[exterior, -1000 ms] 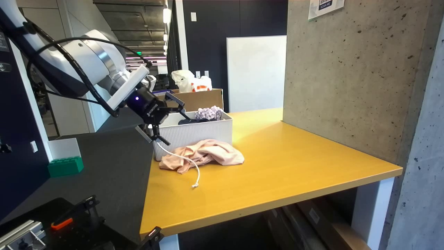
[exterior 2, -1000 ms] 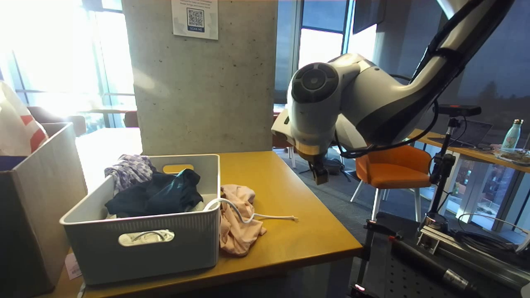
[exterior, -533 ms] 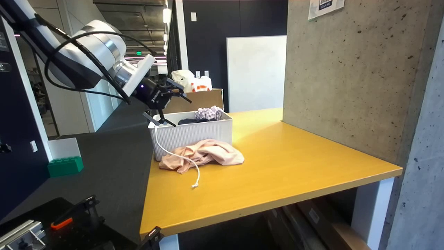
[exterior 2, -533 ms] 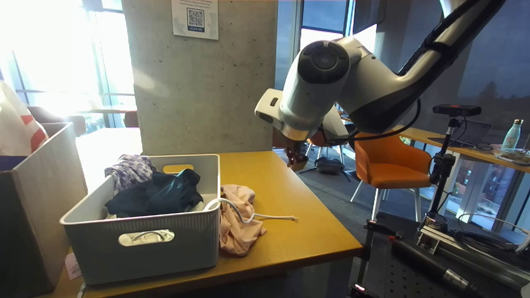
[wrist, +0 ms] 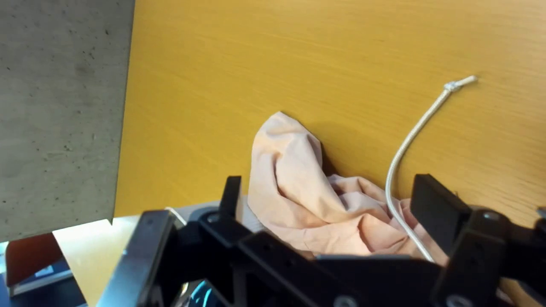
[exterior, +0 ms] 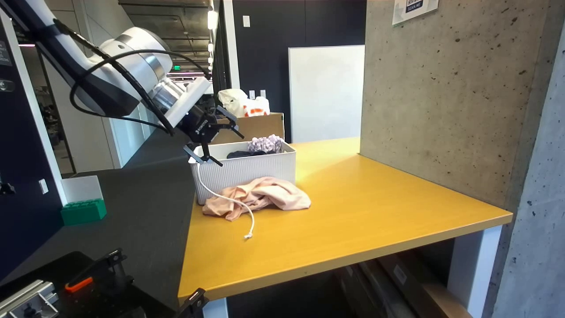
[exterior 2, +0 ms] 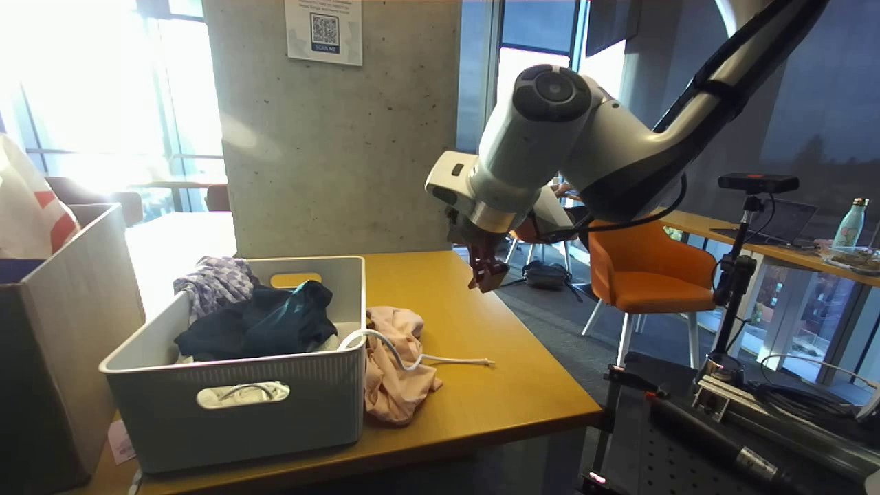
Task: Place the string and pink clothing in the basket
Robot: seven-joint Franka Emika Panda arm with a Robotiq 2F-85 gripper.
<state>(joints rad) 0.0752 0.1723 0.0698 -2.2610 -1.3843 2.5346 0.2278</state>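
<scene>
Spread claw [exterior: 230, 149] hangs apart from string [wrist: 389, 183] and pink clothing [wrist: 315, 213] beside the basket [exterior 2: 237, 433]

The claw hangs in the air, well apart from the basket, on the side where the pink clothing lies. Its fingers [wrist: 439, 209] stand wide apart; in the wrist view part of the pink clothing shows in the gap between them, lower than the tips. The white string crosses the pink clothing and, in that view, passes out of sight behind the claw. One way it climbs to the basket's corner and over the rim; the other way it runs out from the basket onto the yellow bench [exterior: 379, 207], knotted near its tip. The pink clothing lies crumpled on the bench just beside the basket's ribbed wall; whether the two touch cannot be told.

The basket stands upright on the bench, holding dark clothing [exterior 2: 254, 326] and, up at its rim, a purple-and-white patterned cloth [exterior 2: 216, 282]. A cardboard box [exterior 2: 82, 330] stands near the basket, on the side opposite the pink clothing, with a white plastic bag [exterior 2: 20, 220] showing at its top. Well apart from the basket rises a concrete pillar [exterior 2: 337, 165] bearing a printed sign [exterior 2: 323, 34]. Farther from the basket, in an exterior view, an orange chair [exterior 2: 650, 289] stands on the same side as the claw.
</scene>
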